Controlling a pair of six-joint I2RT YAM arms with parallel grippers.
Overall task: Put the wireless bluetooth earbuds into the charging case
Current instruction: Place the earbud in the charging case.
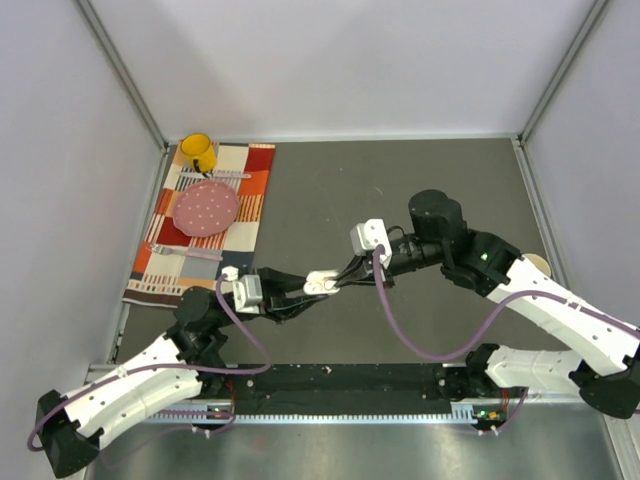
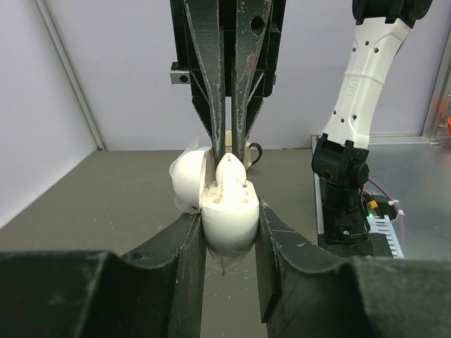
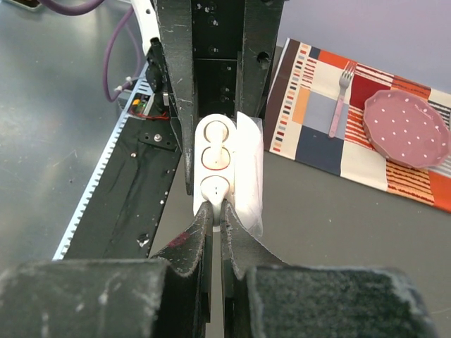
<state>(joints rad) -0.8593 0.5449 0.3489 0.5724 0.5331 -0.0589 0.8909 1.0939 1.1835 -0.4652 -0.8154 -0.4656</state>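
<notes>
i'm working with the right gripper (image 3: 215, 211) clenched nearly flat on one small white earbud (image 2: 230, 171). it is pinching only the earbud's back end, so the rounded part is sticking out ahead of the fingertips and touching the top of the case (image 2: 227, 236). i judge it is going into a socket but is not fully seated yet.

the left gripper (image 2: 230, 218) is grasping the case by its two sides, open face turned toward the other arm. i'm holding it this way so the sockets are facing the incoming earbud and the case can't slide away under the push. the lid (image 2: 189, 179) is hanging open to one side, clear of both sets of fingers. i can't tell whether the other socket is filled.

both arms are meeting above the middle of the table (image 1: 420, 190), somewhat toward its near edge, with the case lifted off it. well apart, a striped placemat (image 1: 252, 205) is lying along the left edge toward the far left corner, carrying a pink plate (image 1: 207, 207), a fork (image 3: 341, 98) and a yellow cup (image 1: 198, 152).
</notes>
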